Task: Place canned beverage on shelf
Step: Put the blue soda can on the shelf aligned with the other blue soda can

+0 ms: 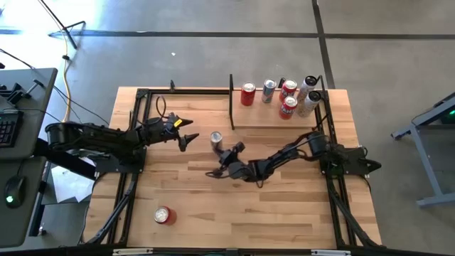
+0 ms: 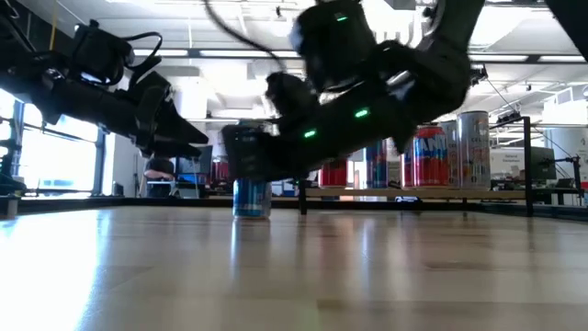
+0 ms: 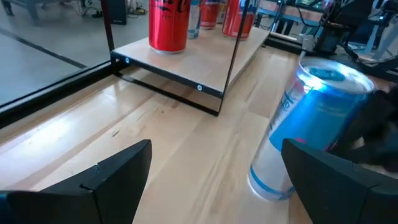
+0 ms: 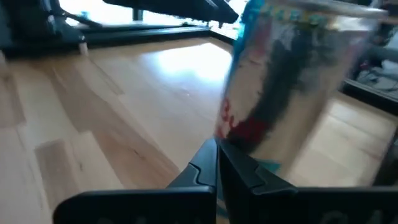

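Distance between the right gripper (image 1: 229, 159) and the blue-and-silver can (image 1: 216, 140) is what matters here: the can stands just ahead of that gripper's tips, toward the far side of the table and a little to the left, near the middle of the slatted tabletop (image 1: 284, 213). It looks tilted rather than plumb in both wrist views (its long axis leaning, the base apparently on the wood), though how far it leans cannot be judged. The right gripper's fingers (image 4: 217, 168) are pressed flat together with nothing between them, so the can is not held; the tips sit close against its lower side, and whether they touch it is unclear. The left gripper (image 1: 186, 132) hovers on the can's other side, farther from it, its fingers (image 3: 112, 171) spread wide and empty, the can showing just ahead between them. The shelf (image 1: 249, 119) lies beyond and to the right, well apart from the can, already carrying several upright cans (image 1: 288, 99); another red can (image 1: 164, 215) lies at the near left. By my reading, the shut right fingers would have to part before any grasp.
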Robot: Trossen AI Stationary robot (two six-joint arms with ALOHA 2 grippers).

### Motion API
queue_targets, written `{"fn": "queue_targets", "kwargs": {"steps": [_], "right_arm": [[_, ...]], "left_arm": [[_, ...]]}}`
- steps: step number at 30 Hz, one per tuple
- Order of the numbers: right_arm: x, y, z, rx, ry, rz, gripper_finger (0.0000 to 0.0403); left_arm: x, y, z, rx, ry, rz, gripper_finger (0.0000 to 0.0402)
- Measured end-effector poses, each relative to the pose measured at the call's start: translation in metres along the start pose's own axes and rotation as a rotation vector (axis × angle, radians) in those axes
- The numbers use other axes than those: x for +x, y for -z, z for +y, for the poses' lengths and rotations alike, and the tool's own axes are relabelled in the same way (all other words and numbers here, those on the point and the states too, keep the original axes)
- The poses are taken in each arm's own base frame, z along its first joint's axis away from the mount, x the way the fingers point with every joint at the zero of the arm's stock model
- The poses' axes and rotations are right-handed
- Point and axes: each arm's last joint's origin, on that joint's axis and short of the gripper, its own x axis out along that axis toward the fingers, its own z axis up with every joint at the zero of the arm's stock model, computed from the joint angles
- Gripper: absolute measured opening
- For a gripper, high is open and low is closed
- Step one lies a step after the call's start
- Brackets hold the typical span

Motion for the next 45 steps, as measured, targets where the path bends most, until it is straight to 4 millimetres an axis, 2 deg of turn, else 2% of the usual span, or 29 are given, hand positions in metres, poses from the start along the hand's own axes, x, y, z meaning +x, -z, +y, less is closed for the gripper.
{"fn": "queue_targets", "kwargs": {"steps": [4, 8, 10, 12, 15, 23, 26, 29, 34, 36, 39, 45], "right_arm": [[-0.025, -0.007, -0.031, 0.048, -0.107, 0.026, 0.0], [-0.045, -0.014, -0.061, 0.13, -0.321, -0.089, 0.0], [-0.048, -0.016, -0.067, 0.147, -0.382, -0.159, 0.0003], [-0.049, -0.016, -0.067, 0.081, -0.381, -0.174, 0.0018], [-0.045, -0.02, -0.062, 0.038, -0.363, -0.158, 0.0064], [-0.029, -0.044, -0.044, 0.025, -0.32, -0.104, 0.0247], [-0.024, -0.05, -0.039, -0.016, -0.216, -0.058, 0.0286], [-0.023, -0.053, -0.034, -0.076, -0.137, -0.015, 0.0296], [-0.028, -0.057, -0.024, -0.155, -0.137, 0.02, 0.0298], [-0.029, -0.058, -0.023, -0.205, -0.084, 0.023, 0.0298], [-0.027, -0.063, -0.031, -0.246, 0.003, 0.034, 0.0298], [-0.009, -0.075, -0.052, -0.217, -0.033, 0.051, 0.0298]], "left_arm": [[0.001, 0.002, 0.0, 0.0, 0.0, 0.016, 0.0348], [0.002, 0.003, 0.0, -0.008, 0.001, 0.018, 0.0348], [0.003, 0.003, -0.001, -0.008, 0.003, 0.012, 0.0348], [0.004, 0.004, 0.0, -0.013, 0.003, 0.013, 0.0348], [0.005, 0.004, 0.0, -0.016, 0.004, 0.009, 0.0348], [0.007, 0.009, 0.0, -0.006, 0.001, 0.041, 0.0348], [0.008, 0.011, -0.001, 0.0, 0.008, 0.053, 0.0348], [0.008, 0.012, -0.003, 0.01, 0.016, 0.063, 0.0348], [0.008, 0.013, -0.004, 0.013, 0.022, 0.063, 0.0348], [0.008, 0.013, -0.004, 0.013, 0.022, 0.062, 0.0348], [0.008, 0.013, -0.004, 0.014, 0.022, 0.063, 0.0348], [0.008, 0.013, -0.005, 0.017, 0.021, 0.062, 0.0348]]}}
